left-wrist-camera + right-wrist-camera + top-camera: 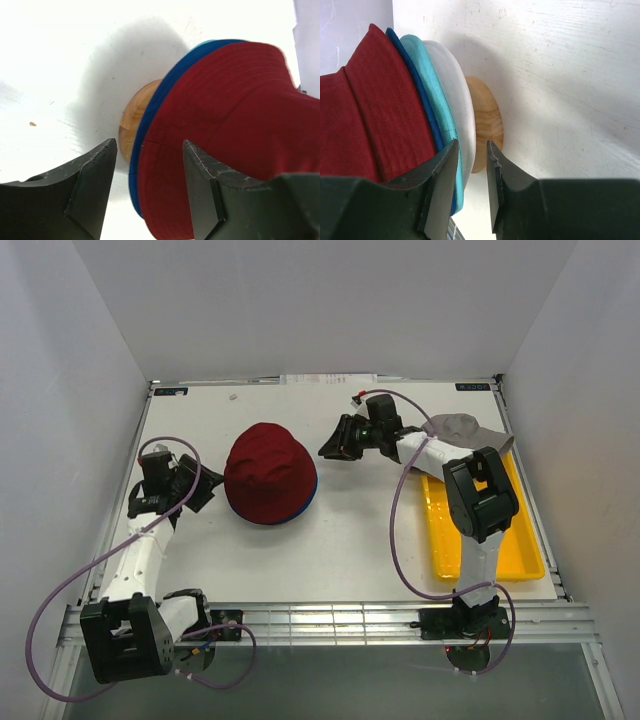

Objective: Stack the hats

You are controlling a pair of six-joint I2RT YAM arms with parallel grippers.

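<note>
The red hat (268,472) tops the pile (427,85) on the wooden stand (487,131), the grey hat (455,427) lies well right of the stand, and the wide-open left gripper (149,145) or the only slightly open right gripper (472,145), both empty, might snag a brim and tip the pile.

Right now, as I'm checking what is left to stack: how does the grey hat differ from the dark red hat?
The dark red hat sits domed at mid-table; the grey hat lies slumped and flatter. The dark red hat covers other hats on the wooden stand; the grey hat lies alone at the far end of the yellow tray, partly behind the right arm. Both are soft fabric.
</note>
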